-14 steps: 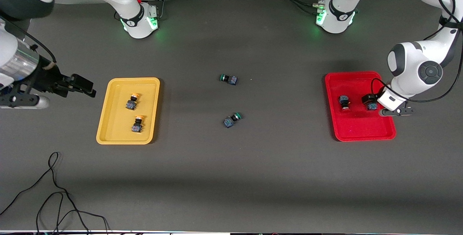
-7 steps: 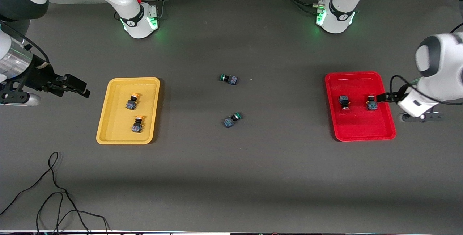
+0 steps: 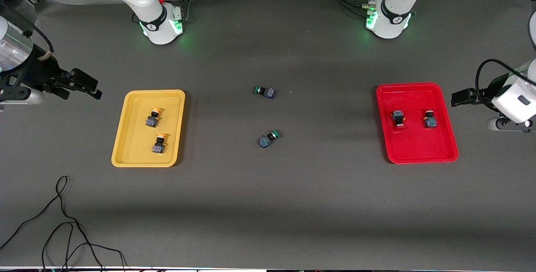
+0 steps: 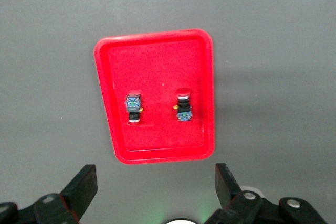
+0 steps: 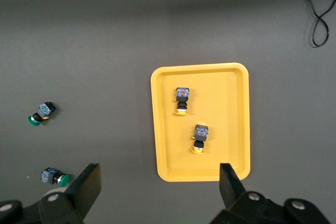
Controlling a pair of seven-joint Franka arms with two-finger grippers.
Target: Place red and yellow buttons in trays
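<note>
Two yellow-capped buttons (image 3: 153, 117) (image 3: 159, 143) lie in the yellow tray (image 3: 125, 138). Two red-capped buttons (image 3: 398, 119) (image 3: 430, 119) lie in the red tray (image 3: 414, 146). My left gripper (image 3: 458, 97) is open and empty, over the bare table beside the red tray at the left arm's end. The left wrist view shows it (image 4: 156, 182) with the red tray (image 4: 157, 56) and both red buttons (image 4: 134, 107) (image 4: 184, 106). My right gripper (image 3: 90, 85) is open and empty, over the table beside the yellow tray; the right wrist view shows it (image 5: 158, 174), the tray (image 5: 231, 93) and its buttons (image 5: 182, 99) (image 5: 199, 138).
Two green-capped buttons (image 3: 264, 91) (image 3: 268, 138) lie on the table between the trays, and both show in the right wrist view (image 5: 41, 112) (image 5: 54, 176). A black cable (image 3: 63, 221) loops on the table nearer the front camera than the yellow tray.
My left gripper has drawn back from over the red tray toward the left arm's end of the table, leaving a red button in the tray. My right gripper has drifted away from the yellow tray.
</note>
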